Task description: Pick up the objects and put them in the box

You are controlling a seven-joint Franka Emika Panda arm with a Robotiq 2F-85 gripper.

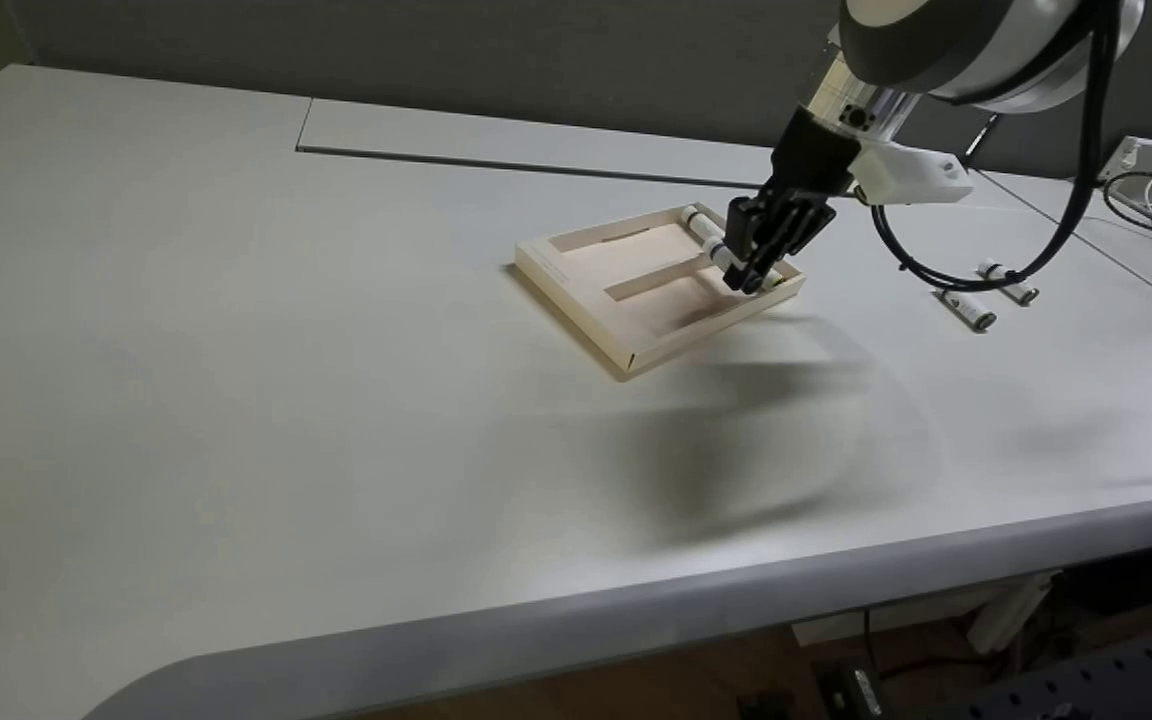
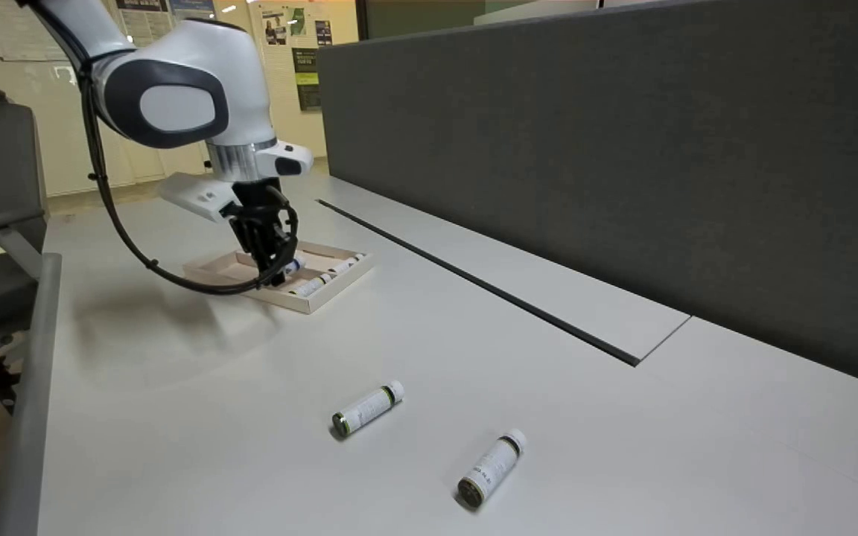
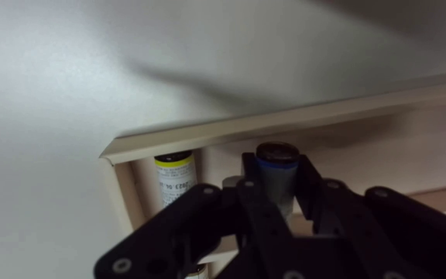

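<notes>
A black cable point(image 2: 150, 263) (in an exterior view) is overlapping the shallow beige tray point(image 2: 342, 286), the wrist view showing a blue-banded cylinder point(image 3: 279, 184) pinched in the black gripper point(image 3: 278, 161)

The box point(image 1: 571, 312) is pale beige, the claw point(image 3: 278, 164) black. A blue-ringed vial point(image 3: 279, 182) shows a dark end and greyish body; a yellow-ringed vial point(image 3: 176, 180) has a black end and a white label with dark print. Two vials point(image 2: 368, 409) point(image 2: 491, 469) on the light grey counter point(image 2: 585, 417) carry white caps, white printed labels and dark ends. The counter's strip point(image 2: 474, 281) is dark grey, the partition point(image 2: 585, 164) charcoal, the arm point(image 2: 246, 85) white with dark grey patches.
</notes>
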